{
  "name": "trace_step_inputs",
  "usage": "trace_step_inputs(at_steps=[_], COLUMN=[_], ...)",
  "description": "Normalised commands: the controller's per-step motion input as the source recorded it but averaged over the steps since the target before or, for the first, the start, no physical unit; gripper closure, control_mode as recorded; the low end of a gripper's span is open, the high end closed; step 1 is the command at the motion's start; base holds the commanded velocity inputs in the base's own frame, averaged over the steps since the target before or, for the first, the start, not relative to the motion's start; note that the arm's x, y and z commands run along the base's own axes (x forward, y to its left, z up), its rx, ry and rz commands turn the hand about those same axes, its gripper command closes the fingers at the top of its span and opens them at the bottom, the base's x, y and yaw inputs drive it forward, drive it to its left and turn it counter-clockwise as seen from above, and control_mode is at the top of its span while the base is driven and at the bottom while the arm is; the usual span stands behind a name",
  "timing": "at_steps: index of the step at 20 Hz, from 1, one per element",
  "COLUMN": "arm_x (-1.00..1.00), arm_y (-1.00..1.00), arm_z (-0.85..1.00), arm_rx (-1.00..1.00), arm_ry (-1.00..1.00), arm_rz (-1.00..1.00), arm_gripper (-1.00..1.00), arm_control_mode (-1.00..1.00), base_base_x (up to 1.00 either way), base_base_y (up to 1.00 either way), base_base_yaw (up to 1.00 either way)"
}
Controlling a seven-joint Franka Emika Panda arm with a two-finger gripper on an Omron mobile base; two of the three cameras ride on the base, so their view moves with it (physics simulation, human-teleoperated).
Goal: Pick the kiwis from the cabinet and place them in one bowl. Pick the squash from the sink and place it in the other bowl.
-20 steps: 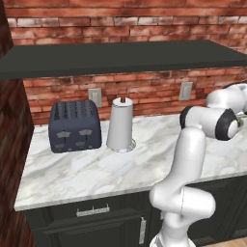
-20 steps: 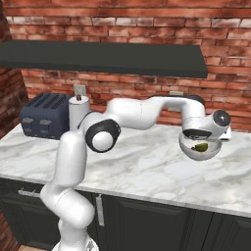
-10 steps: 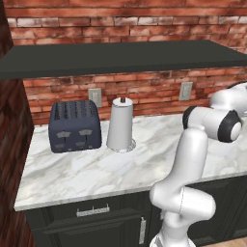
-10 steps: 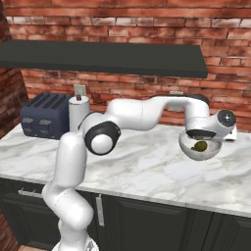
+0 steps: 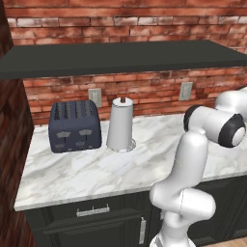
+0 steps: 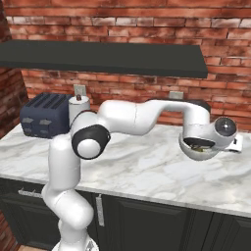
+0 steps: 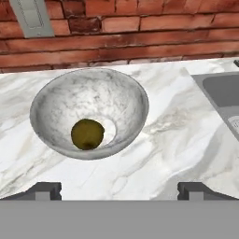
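One olive-green kiwi [image 7: 87, 134] lies in the bottom of the pale speckled bowl [image 7: 56, 100], which stands on the marble counter near the brick wall. My gripper [image 7: 120, 190] hangs open just above and in front of the bowl, holding nothing. From the right base view, the hand hovers over the bowl [image 6: 197, 152] at the counter's right end. A corner of the grey sink [image 7: 223, 95] lies to the right of the bowl. The dark cabinet [image 6: 103, 57] spans the wall above. The squash and the other bowl are out of view.
A dark blue toaster [image 5: 75, 125] and a paper-towel roll [image 5: 120, 124] stand at the back left of the counter [image 5: 96, 173]. Wall outlets [image 7: 31, 17] sit on the brick. Dark lower cupboards [image 6: 147, 220] run below the counter edge.
The hand has shifted slightly to the right above the bowl and its jaws have spread a little wider. The kiwi stays in the bowl.
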Motion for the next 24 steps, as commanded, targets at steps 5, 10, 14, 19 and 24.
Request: trace_step_inputs(at_steps=[5, 10, 14, 19, 24], arm_x=[-0.24, 0.04, 0.0, 0.0, 0.0], arm_y=[0.24, 0.39, 0.49, 0.2, 0.0], arm_z=[0.03, 0.03, 0.0, -0.07, 0.0], arm_rx=[-0.05, -0.07, -0.07, -0.03, 0.0], arm_ry=[0.05, 0.41, 0.38, 0.14, 0.0], arm_rz=[-0.26, -0.18, -0.15, -0.03, 0.0], arm_gripper=[-1.0, -1.0, -1.0, -1.0, -1.0], arm_control_mode=[-1.0, -1.0, -1.0, -1.0, -1.0], base_base_x=[0.0, 0.0, 0.0, 0.0, 0.0], base_base_y=[0.0, 0.0, 0.0, 0.0, 0.0], base_base_yaw=[0.0, 0.0, 0.0, 0.0, 0.0])
